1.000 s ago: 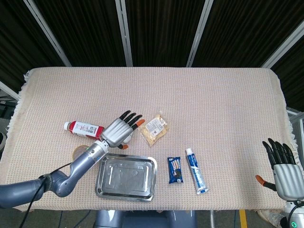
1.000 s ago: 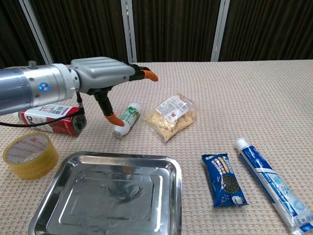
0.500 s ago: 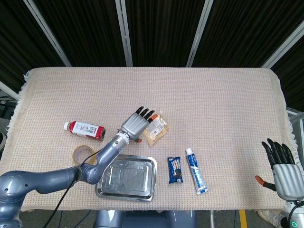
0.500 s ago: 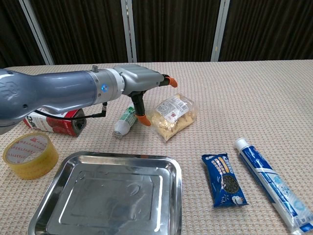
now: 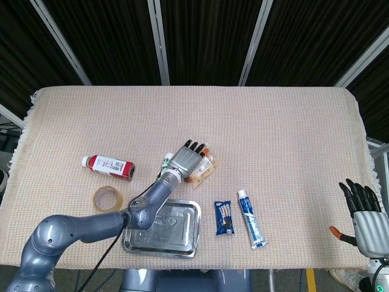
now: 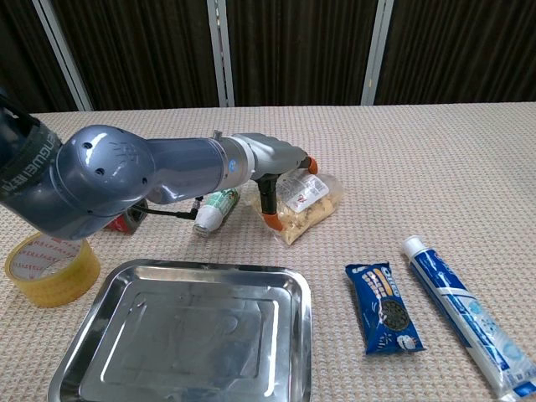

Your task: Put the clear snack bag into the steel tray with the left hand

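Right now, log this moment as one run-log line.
left hand: over clear snack bag, no grip visible | steel tray: holds nothing | right hand: idle at table edge, open

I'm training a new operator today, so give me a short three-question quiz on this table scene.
1. True or false: the snack bag already lies in the steel tray.
2. Which hand is over the snack bag? A) left hand B) right hand
3. Fill in: between the tray and the toothpaste tube lies a blue ____ pack.

Key
1. False; the bag lies on the tablecloth beyond the tray, which holds nothing.
2. A; the right hand hangs by the table's far right edge, fingers apart.
3. Cookie.
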`<state>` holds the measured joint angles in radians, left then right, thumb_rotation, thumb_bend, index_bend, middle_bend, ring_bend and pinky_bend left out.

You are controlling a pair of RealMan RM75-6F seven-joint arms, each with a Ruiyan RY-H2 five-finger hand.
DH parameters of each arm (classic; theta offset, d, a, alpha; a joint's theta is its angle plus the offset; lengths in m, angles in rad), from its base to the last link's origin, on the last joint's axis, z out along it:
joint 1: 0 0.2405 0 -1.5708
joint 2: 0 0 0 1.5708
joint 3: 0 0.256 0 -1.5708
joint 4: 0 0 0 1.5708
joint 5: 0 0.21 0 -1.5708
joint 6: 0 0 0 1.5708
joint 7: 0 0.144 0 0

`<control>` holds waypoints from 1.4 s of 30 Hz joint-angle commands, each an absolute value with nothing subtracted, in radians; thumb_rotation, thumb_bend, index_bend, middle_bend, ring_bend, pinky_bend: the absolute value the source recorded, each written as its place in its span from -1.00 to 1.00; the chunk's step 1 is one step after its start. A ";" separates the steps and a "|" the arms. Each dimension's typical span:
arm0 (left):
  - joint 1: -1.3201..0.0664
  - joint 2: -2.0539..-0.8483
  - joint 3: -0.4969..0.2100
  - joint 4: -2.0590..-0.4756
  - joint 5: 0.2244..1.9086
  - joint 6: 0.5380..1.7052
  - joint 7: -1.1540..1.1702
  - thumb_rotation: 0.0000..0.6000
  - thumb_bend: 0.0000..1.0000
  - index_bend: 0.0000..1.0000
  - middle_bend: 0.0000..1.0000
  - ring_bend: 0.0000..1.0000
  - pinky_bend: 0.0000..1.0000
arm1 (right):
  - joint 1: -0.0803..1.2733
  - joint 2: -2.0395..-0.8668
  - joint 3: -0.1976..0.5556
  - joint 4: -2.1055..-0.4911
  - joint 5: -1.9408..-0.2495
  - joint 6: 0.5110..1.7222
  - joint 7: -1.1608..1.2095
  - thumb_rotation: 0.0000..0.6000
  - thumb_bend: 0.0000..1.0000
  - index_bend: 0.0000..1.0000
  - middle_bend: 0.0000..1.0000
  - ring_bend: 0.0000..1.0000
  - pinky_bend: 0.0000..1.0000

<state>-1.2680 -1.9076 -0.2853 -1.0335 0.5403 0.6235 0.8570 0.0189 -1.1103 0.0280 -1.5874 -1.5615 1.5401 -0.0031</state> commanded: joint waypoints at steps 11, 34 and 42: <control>-1.242 -1.986 -0.290 -0.967 0.792 0.717 0.614 1.00 -0.18 0.19 -0.42 -0.25 -0.11 | 0.023 -1.111 0.029 -1.579 -1.550 1.524 0.006 1.00 -1.00 -0.96 -1.00 -1.00 -1.00; -0.954 -1.621 0.008 -1.422 1.496 1.132 0.172 1.00 -0.18 0.15 -0.39 -0.29 -0.13 | 0.078 -1.099 0.039 -1.630 -1.598 1.486 -0.040 1.00 -1.00 -0.96 -1.00 -1.00 -1.00; -0.899 -1.523 0.128 -1.538 1.567 1.103 0.200 1.00 -0.18 0.09 -0.39 -0.32 -0.15 | 0.091 -1.102 0.034 -1.653 -1.610 1.471 -0.070 1.00 -1.00 -0.96 -1.00 -1.00 -1.00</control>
<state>-0.9107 -1.5364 0.1091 -1.5160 1.5554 1.1195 0.1883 0.0888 -1.1008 0.0350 -1.6514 -1.6081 1.4733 -0.0679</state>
